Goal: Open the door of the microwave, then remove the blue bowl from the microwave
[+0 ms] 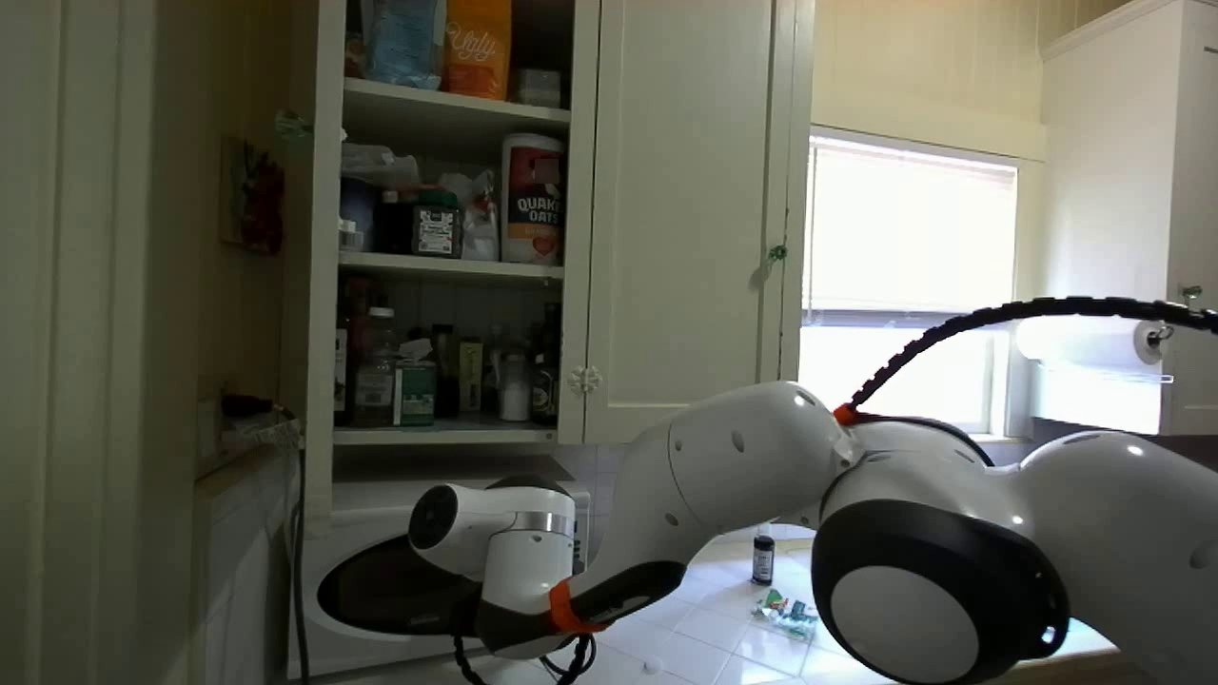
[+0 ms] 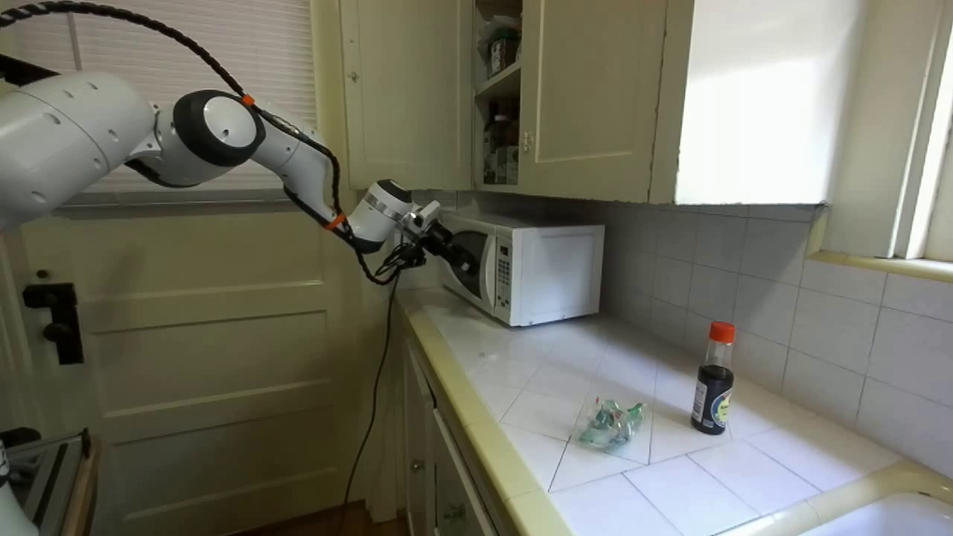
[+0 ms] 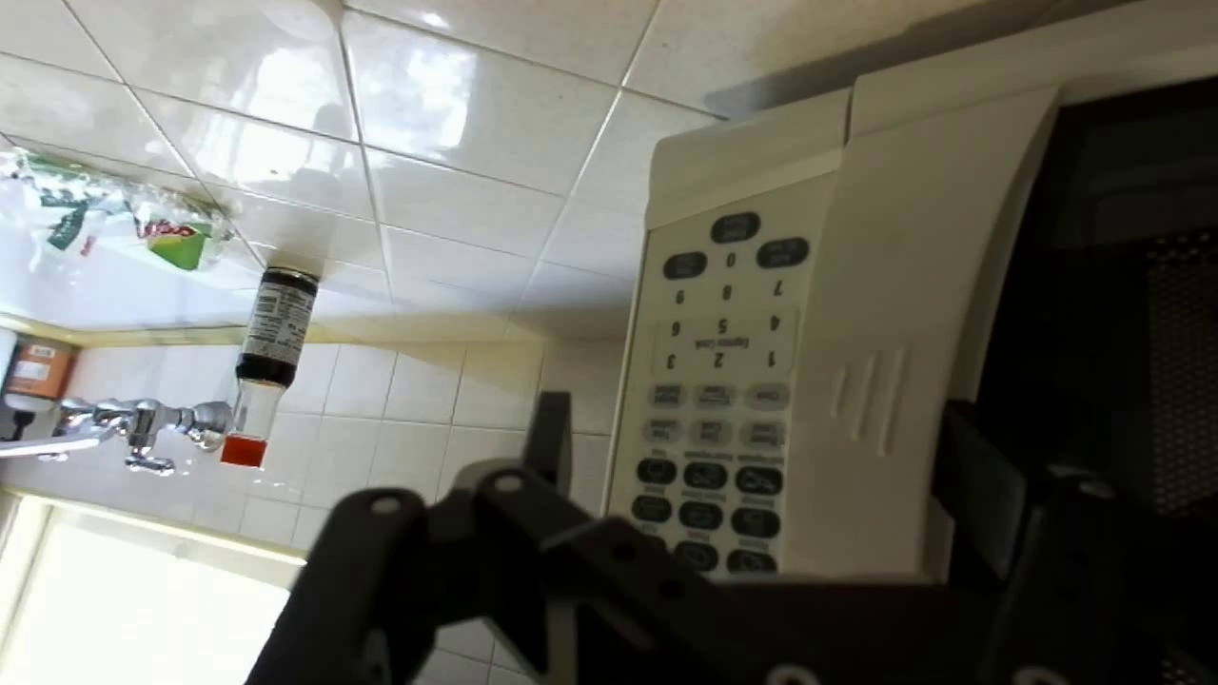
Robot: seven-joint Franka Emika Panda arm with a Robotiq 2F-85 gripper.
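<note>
Evidently, the tool is hovering, jaws apart, before the microwave's closed door; opening and bowl removal are remaining.

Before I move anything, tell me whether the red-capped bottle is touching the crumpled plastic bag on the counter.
Apart: in an exterior view, white counter tile shows plainly between the red-capped bottle and the crumpled plastic bag.

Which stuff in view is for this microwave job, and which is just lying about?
For the job: microwave, its door, gripper. The blue bowl isn't visible.
Just lying about: red-capped bottle, crumpled plastic packaging, oats canister.
</note>
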